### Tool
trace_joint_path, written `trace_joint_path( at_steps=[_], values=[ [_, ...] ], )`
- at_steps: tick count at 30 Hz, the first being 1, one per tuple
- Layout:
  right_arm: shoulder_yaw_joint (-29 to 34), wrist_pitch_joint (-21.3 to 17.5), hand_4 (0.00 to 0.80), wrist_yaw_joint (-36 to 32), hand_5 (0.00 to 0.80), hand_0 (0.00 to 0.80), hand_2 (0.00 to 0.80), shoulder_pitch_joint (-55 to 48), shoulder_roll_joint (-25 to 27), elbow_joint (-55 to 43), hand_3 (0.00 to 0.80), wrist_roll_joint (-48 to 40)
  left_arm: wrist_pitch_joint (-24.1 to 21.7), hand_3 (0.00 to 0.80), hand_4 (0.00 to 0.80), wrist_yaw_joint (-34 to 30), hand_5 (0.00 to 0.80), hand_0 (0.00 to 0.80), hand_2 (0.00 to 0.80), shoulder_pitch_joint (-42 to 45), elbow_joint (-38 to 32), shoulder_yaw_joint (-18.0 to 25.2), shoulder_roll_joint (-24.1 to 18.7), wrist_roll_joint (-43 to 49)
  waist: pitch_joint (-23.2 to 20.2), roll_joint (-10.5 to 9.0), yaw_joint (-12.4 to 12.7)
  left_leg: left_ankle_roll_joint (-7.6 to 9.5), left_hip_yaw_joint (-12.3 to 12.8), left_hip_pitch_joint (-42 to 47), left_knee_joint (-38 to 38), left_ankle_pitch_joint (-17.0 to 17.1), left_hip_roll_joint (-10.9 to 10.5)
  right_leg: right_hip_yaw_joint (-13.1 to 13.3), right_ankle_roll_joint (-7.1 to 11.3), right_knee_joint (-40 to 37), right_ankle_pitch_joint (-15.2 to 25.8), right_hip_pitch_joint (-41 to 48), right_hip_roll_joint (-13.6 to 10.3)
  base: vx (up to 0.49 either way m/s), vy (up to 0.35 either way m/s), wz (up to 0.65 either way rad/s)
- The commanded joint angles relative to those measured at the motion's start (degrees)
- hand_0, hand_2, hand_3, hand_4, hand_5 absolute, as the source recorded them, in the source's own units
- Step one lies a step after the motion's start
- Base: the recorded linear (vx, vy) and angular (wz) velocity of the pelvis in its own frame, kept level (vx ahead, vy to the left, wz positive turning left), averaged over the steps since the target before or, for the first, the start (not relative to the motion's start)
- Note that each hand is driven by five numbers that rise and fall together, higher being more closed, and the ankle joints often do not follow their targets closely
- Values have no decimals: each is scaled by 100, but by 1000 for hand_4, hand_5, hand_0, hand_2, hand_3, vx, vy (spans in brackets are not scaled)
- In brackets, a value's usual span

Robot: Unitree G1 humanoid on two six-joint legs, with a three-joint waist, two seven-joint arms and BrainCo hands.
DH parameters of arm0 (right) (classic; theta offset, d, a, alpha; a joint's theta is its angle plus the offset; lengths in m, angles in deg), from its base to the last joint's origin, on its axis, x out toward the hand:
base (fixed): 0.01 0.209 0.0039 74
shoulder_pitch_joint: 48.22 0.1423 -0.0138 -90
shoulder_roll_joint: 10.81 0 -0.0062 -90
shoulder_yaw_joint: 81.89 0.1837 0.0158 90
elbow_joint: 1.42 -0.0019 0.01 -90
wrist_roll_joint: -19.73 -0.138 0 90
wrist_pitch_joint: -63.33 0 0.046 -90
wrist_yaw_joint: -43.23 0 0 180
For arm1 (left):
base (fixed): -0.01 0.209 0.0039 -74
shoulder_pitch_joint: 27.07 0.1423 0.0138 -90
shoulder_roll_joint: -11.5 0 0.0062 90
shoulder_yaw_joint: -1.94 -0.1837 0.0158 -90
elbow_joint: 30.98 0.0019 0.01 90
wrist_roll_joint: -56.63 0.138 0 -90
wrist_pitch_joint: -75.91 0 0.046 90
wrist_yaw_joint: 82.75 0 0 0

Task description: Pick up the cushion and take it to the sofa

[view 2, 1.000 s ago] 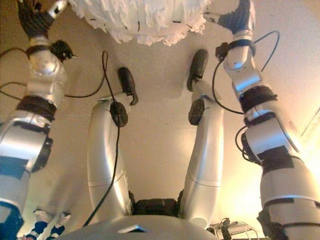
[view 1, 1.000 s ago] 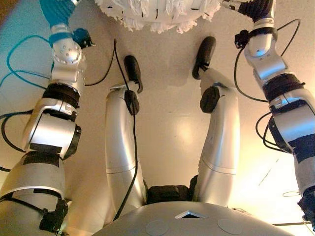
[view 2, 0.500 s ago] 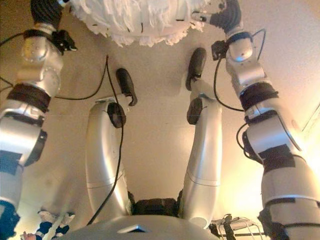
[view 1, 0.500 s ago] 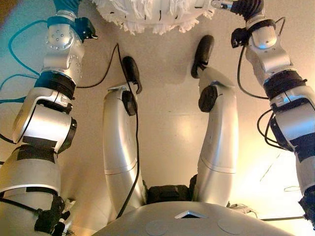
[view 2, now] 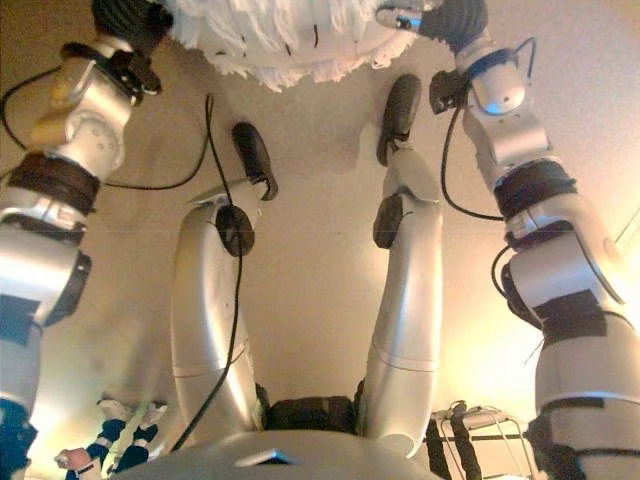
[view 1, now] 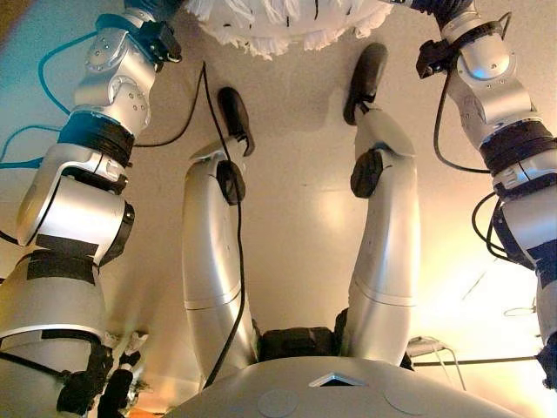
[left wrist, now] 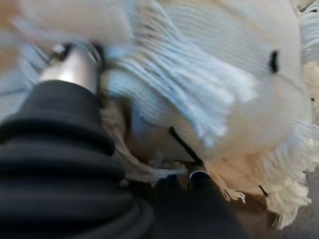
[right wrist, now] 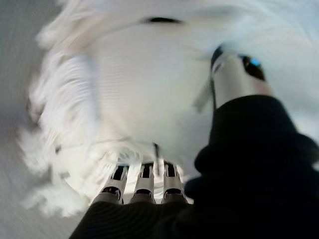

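A white knitted cushion (view 1: pixel 278 22) with a long fringe hangs at the top of both eye views, above the beige floor, and is cut off by the edge. My left hand (view 2: pixel 130 18) is against its left side and my right hand (view 2: pixel 450 15) against its right side. In the right wrist view the cushion (right wrist: pixel 144 84) fills the picture. There my right fingers (right wrist: pixel 143 181) sink into the fringe and the thumb presses on the knit, so the hand is closing on it. In the left wrist view the cushion (left wrist: pixel 224 64) drapes over my left hand (left wrist: pixel 55 149).
Beige floor (view 1: pixel 296 200) lies below the cushion. A thin metal frame (view 2: pixel 480 420) stands on the floor at the lower right. Small blue and white things (view 2: pixel 105 440) show at the lower left edge.
Both hands have moved in towards the cushion, and about as much of the cushion shows. The metal frame and the blue and white things are still in view.
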Motion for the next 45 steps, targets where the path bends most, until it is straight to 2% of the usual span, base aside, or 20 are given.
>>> trace_joint_path(
  at_steps=[1, 2, 5, 10, 16, 18, 19, 22, 24, 28, 30, 31, 36, 42, 44, 45],
  values=[
    [-230, -480, 800, -1149, 800, 800, 800, 366, -370, -1492, 800, -350, -238, 800, 800, -905, 800, 800, 800, -170, -1217, -77, 677, -157, -33, 234, -63, -196, -114, -92, -891, 376, -251, -137, 76, 121, -640, 392, 130, -79, -21, 4],
    [-127, -439, 800, -1199, 800, 800, 800, 250, -299, -1730, 800, -449, -251, 800, 800, -909, 800, 800, 800, -101, -1367, -40, 657, -218, -33, 180, -94, -155, -44, -94, -1054, 536, -286, -127, 46, -15, -504, 364, 118, -84, -21, 6],
    [156, -411, 800, -1190, 800, 800, 800, -38, -235, -2129, 800, -448, -190, 800, 800, -955, 800, 800, 800, 184, -1636, 144, 700, -410, -33, 195, -86, -152, -143, -93, -1118, 614, -330, -177, 79, -123, -442, 430, 159, -60, -13, 8],
    [501, -466, 800, -1225, 800, 800, 800, -452, -215, -2304, 800, -306, -263, 800, 800, -1004, 800, 800, 800, 720, -1848, 263, 824, -77, -33, 275, -20, -162, -323, -91, -1092, 763, -386, -279, 122, -271, -267, 576, 242, -68, -19, -7],
    [759, -735, 800, -1241, 800, 800, 800, -1077, -315, -2299, 800, -218, -396, 800, 800, -1358, 800, 800, 800, 1439, -2024, 495, 1096, -483, -33, 235, 17, -229, -384, 378, -1172, 904, -373, -324, 168, -456, -76, 1079, 290, -52, -46, -12],
    [899, -886, 800, -1169, 800, 800, 800, -1482, -465, -2373, 800, -87, -466, 800, 800, -1520, 800, 800, 800, 1866, -2184, 606, 1309, -718, -33, 197, 29, -296, -413, 818, -1398, 1027, -357, -336, 186, -669, 2, 1521, 302, 5, -83, -13],
    [955, -955, 800, -1148, 800, 800, 800, -1730, -537, -2436, 800, 13, -496, 800, 800, -1544, 800, 800, 800, 2134, -2292, 667, 1437, -670, -33, 175, 42, -365, -464, 1185, -1489, 914, -352, -323, 232, -754, -124, 1880, 329, 58, -88, -6],
    [1112, -1086, 800, -999, 800, 800, 800, -2361, -718, -2722, 800, 397, -630, 800, 800, -1551, 800, 800, 800, 2800, -2631, 725, 1671, -584, -33, 92, 58, -412, -477, 2108, -1987, 1066, -302, -361, 244, -1267, -46, 2765, 340, 29, -57, 3],
    [1255, -1205, 800, -956, 800, 800, 800, -2914, -860, -3029, 800, 690, -699, 800, 800, -1500, 800, 800, 800, 3353, -2962, 797, 1850, -481, -33, 15, 88, -398, -468, 2897, -2381, 1155, -277, -449, 255, -1653, -24, 3522, 300, 6, -45, 6],
    [1608, -1099, 800, -927, 800, 800, 800, -4026, -1099, -3736, 800, 1049, -656, 800, 800, -1388, 800, 800, 800, 4373, -3559, 1053, 2004, -380, -53, -169, 164, -275, -240, 4801, -3295, 1213, -339, -785, 284, -2573, -41, 5411, 285, 108, -43, -6],
    [1802, -1032, 800, -1075, 800, 800, 800, -4588, -1131, -4081, 800, 1121, -699, 800, 800, -1386, 800, 800, 800, 4857, -3826, 1185, 1951, -223, -341, -236, 211, -225, -139, 5466, -3725, 1196, -431, -963, 288, -2967, -62, 6098, 270, 160, -10, -9],
    [1902, -984, 800, -1117, 800, 800, 800, -4839, -1149, -4278, 800, 1203, -759, 800, 800, -1316, 800, 800, 800, 5054, -4010, 1229, 1924, -147, -514, -271, 230, -160, -89, 5700, -3938, 1318, -480, -1036, 244, -3176, 34, 6352, 237, 90, 9, 0],
    [2183, -910, 800, -1316, 800, 800, 800, -5616, -1303, -4981, 800, 1412, -844, 800, 800, -1201, 800, 800, 800, 5732, -4681, 1501, 1871, 225, -1122, -220, 333, -38, -75, 6900, -4640, 1286, -556, -1179, 227, -3691, -42, 7515, 224, 98, 50, 7],
    [2360, -790, 800, -1113, 800, 800, 800, -6507, -1534, -5876, 800, 1858, -783, 800, 800, -943, 800, 800, 800, 6659, -5446, 1760, 1852, 514, -2054, -132, 401, 46, -78, 8412, -5482, 1229, -511, -1140, 220, -4356, -84, 8924, 381, 244, 35, -4],
    [2434, -801, 800, -1039, 800, 800, 800, -6686, -1545, -6110, 800, 1897, -875, 800, 800, -822, 800, 800, 800, 6866, -5694, 1829, 1801, 679, -2197, -149, 374, 72, -114, 8712, -5645, 1218, -502, -1002, 185, -4419, -112, 9159, 487, 165, -42, -2],
    [2512, -850, 800, -968, 800, 800, 800, -6820, -1488, -6274, 800, 1886, -973, 800, 800, -819, 800, 800, 800, 6967, -5876, 1901, 1728, 866, -2289, -166, 336, 94, -162, 8882, -5761, 1215, -504, -836, 152, -4476, -136, 9290, 582, 137, -68, -3]
  ],
)
